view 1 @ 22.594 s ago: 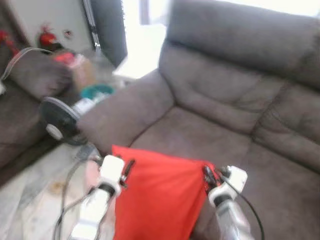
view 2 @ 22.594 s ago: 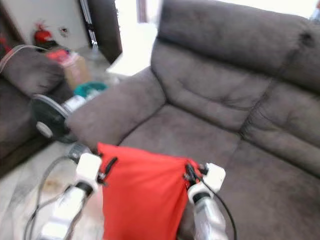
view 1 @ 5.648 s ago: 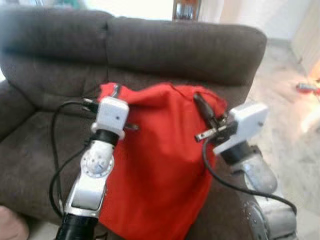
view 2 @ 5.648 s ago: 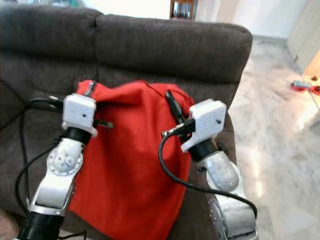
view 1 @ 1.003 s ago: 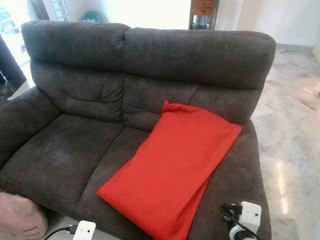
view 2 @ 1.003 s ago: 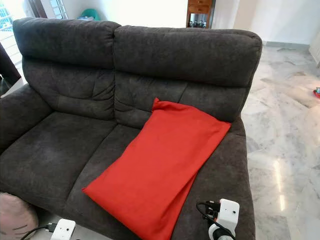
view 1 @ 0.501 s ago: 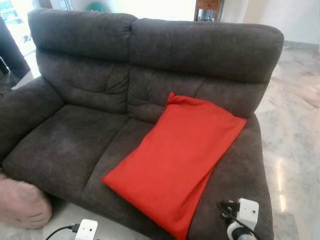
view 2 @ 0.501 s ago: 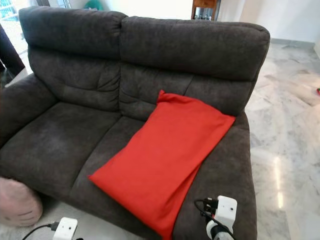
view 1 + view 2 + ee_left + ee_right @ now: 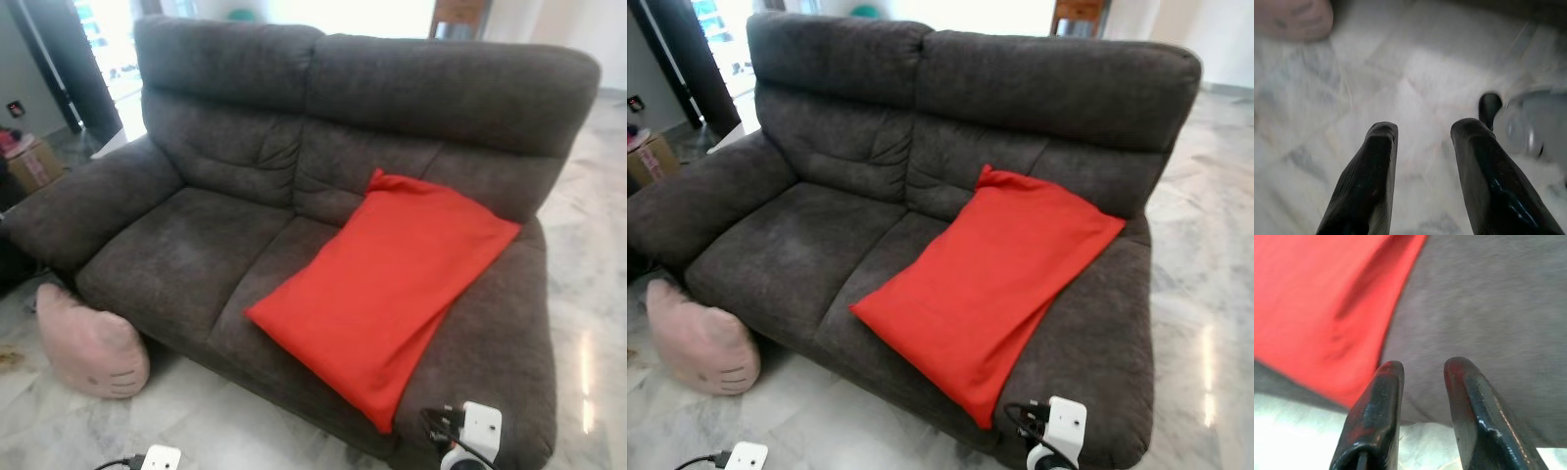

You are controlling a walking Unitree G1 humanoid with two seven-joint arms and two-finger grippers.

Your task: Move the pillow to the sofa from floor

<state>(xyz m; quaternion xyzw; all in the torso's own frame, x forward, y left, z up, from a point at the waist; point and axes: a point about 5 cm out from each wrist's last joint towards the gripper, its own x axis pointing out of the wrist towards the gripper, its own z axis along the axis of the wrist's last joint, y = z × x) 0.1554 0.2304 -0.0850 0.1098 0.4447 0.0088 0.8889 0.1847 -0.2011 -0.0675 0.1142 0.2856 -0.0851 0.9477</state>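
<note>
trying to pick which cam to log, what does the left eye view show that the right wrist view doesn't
Left eye view alone: the whole grey sofa with its backrest and armrest, the full red pillow lying across the seat, a pink cushion on the marble floor, and a cardboard box.

Right wrist view alone: the right pincer, fingers apart and holding nothing, hovering at the sofa's front edge.

Both: red pillow, grey sofa fabric, pale floor.

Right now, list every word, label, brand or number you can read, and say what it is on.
None can be read.
Cardboard box by the sofa: a red patch on top, too blurred to read.
Red pillow, pink plush cushion: no text.
</note>
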